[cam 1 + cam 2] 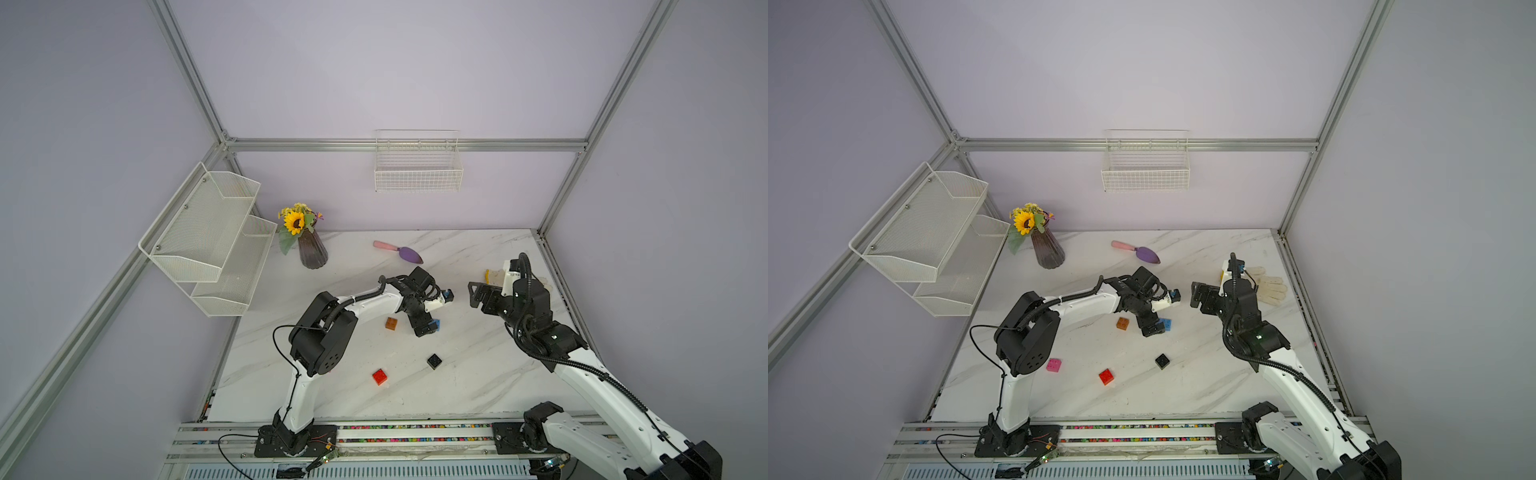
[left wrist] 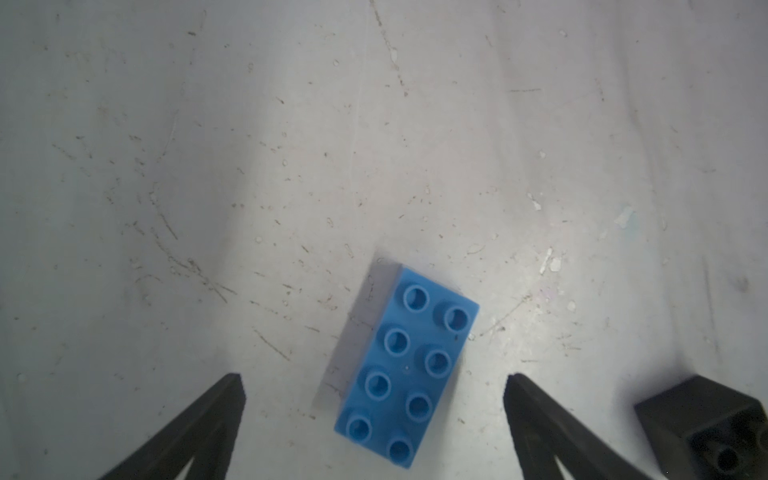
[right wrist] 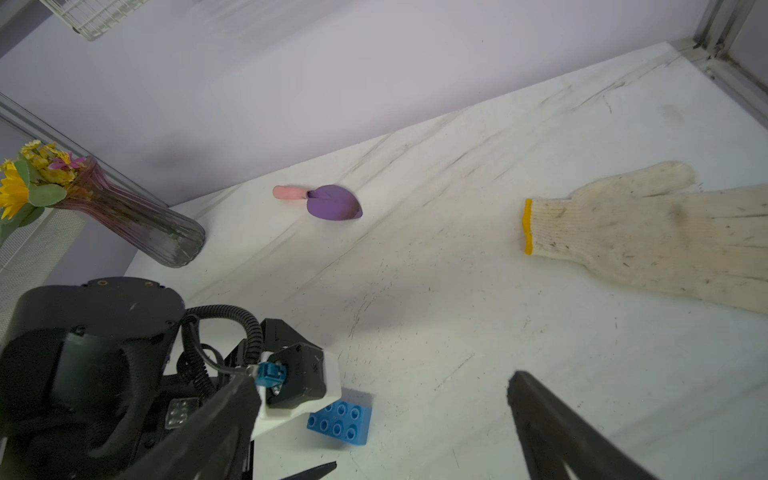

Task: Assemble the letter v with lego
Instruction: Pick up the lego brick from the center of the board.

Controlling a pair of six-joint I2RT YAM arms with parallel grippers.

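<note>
1. The light-blue brick point(image 2: 405, 365) lies studs-up on the table, skewed between the wide-spread jaws of the left gripper point(image 2: 374, 378); closed askew, it could be twisted out.
2. The orange brick point(image 1: 391, 323) nearby could be knocked.
3. The right gripper point(image 3: 381, 380), likewise wide and empty, is held close; the arms could collide.

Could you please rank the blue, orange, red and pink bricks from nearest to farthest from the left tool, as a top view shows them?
1. Blue brick, right at the left tool.
2. Orange brick, just to its left.
3. Red brick, back toward the robot.
4. Pink brick, farther out to the left.
</note>
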